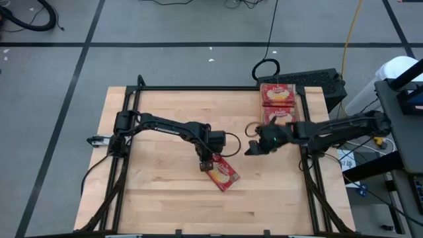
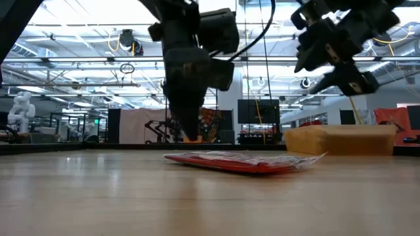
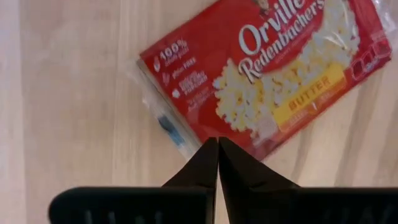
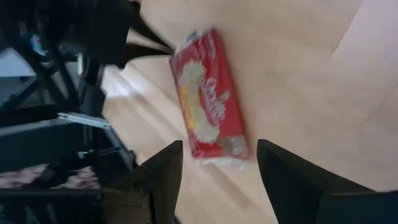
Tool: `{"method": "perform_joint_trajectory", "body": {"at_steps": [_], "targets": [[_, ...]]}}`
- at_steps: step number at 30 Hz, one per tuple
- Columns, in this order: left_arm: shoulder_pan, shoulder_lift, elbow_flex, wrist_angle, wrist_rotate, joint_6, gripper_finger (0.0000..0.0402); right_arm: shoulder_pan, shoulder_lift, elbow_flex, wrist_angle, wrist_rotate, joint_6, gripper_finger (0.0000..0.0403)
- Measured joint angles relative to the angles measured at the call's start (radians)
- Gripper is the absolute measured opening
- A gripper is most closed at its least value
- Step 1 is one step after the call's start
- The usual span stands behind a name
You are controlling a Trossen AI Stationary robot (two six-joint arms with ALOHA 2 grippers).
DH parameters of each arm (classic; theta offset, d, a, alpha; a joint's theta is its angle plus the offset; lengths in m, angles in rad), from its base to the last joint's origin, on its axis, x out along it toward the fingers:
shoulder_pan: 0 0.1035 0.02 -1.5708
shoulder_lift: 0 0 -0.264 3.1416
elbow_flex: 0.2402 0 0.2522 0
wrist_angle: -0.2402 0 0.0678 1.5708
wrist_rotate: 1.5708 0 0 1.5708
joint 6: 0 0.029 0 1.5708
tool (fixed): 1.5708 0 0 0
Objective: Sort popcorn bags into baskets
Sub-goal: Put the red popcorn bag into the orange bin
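Pressed together, the fingers of my left gripper (image 3: 217, 146) hang just over the near-left edge of the popcorn bag (image 1: 223, 172), holding nothing. That bag lies flat, picture side up, at mid-table, clear of the baskets (image 1: 279, 104) at the far right, where two more red bags already sit. I judge this loose one to be next for sorting. My right gripper (image 4: 219, 163) hovers off the wood between bag and baskets, its fingers spread and empty, pointed toward the loose bag, likely so it can make the pick while my left steadies the edge.
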Motion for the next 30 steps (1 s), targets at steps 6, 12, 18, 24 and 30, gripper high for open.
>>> {"method": "perform_joint_trajectory", "body": {"at_steps": [6, 12, 18, 24, 30], "targets": [[-0.002, 0.000, -0.125, 0.215, 0.010, 0.012, 0.0017, 0.146, 0.019, -0.141, 0.261, 0.157, 0.192, 0.0199], [0.000, -0.010, -0.237, 0.417, 0.066, -0.015, 0.0017, 0.208, 0.109, -0.167, 0.315, 0.136, 0.311, 0.0199], [0.027, -0.008, -0.272, 0.486, 0.106, -0.094, 0.0017, 0.237, 0.242, -0.167, 0.412, 0.025, 0.333, 0.0199], [0.043, -0.004, -0.274, 0.559, 0.054, -0.113, 0.0017, 0.238, 0.367, -0.167, 0.507, -0.025, 0.323, 0.0199], [0.047, -0.003, -0.275, 0.571, 0.028, -0.127, 0.0017, 0.238, 0.476, -0.165, 0.627, -0.027, 0.361, 0.0199]]}}
